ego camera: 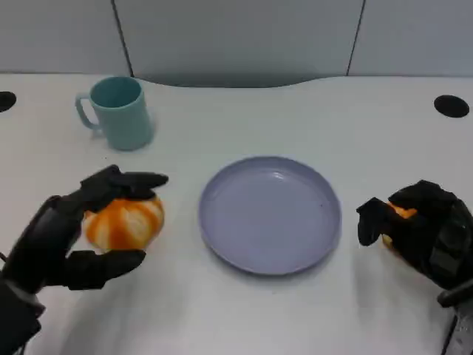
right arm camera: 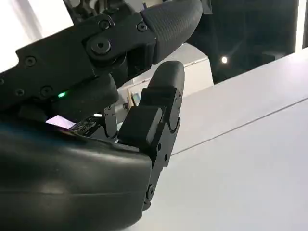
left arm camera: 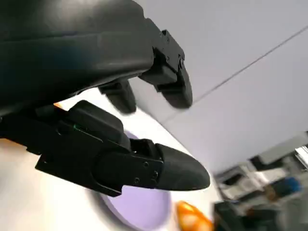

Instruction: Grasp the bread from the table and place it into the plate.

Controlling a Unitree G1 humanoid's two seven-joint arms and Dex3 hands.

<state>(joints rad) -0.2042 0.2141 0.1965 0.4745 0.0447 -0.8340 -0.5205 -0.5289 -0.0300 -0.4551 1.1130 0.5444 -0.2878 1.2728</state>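
Note:
The bread [ego camera: 124, 223], a round orange and white bun, sits on the white table left of the plate. My left hand [ego camera: 66, 237] is open above it, not yet gripping it. In the left wrist view, my left hand [left arm camera: 110, 144] has a sliver of the bread [left arm camera: 58, 105] behind its fingers. The empty lavender plate [ego camera: 270, 214] lies at the centre, and the plate [left arm camera: 139, 209] shows past the fingers. My right hand [ego camera: 429, 229] rests right of the plate, curled over an orange piece [ego camera: 403, 212]. In the right wrist view my right hand [right arm camera: 120, 110] has its fingers bent in.
A teal mug [ego camera: 118, 111] stands at the back left, behind the bread. Black round holes [ego camera: 451, 106] mark the table's far corners. The grey wall runs along the back edge. An orange piece [left arm camera: 192, 216] lies beyond the plate in the left wrist view.

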